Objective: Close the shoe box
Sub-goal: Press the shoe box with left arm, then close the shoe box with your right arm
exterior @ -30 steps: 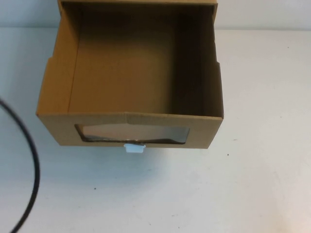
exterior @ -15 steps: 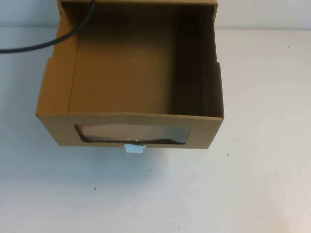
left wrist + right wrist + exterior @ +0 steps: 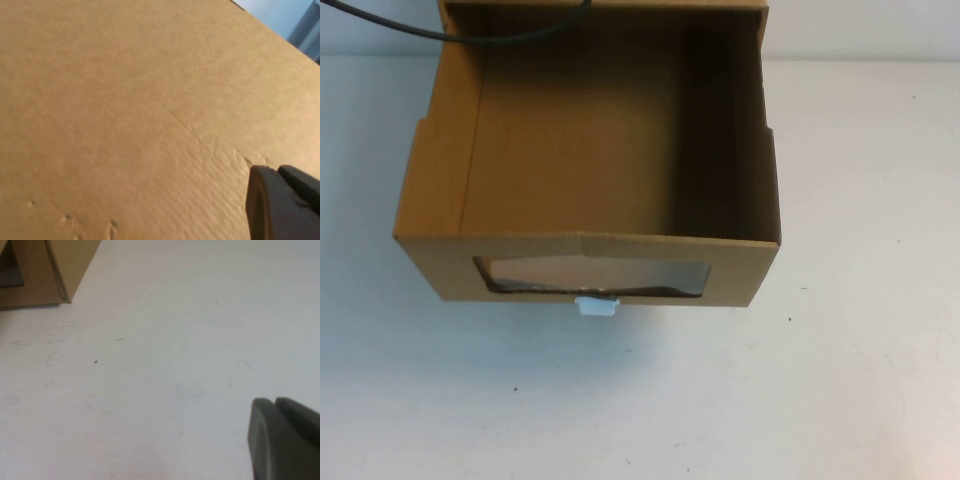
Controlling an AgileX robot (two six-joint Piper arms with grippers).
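The shoe box (image 3: 585, 180) is a brown cardboard drawer box in the middle of the high view. Its drawer is pulled out towards me and is empty inside. The front has a clear window (image 3: 590, 276) with a small white pull tab (image 3: 597, 306) under it. Neither gripper shows in the high view. My left gripper (image 3: 276, 170) is shut and empty, very close to a plain cardboard face (image 3: 125, 110) of the box. My right gripper (image 3: 274, 401) is shut and empty, low over the white table, with a corner of the box (image 3: 60, 270) off to one side.
The white table (image 3: 860, 380) lies in front of and to the right of the box. A black cable (image 3: 440, 35) crosses the box's far left corner.
The black cable has swung from the table's left edge up and across to the box's far left corner. The box has not moved.
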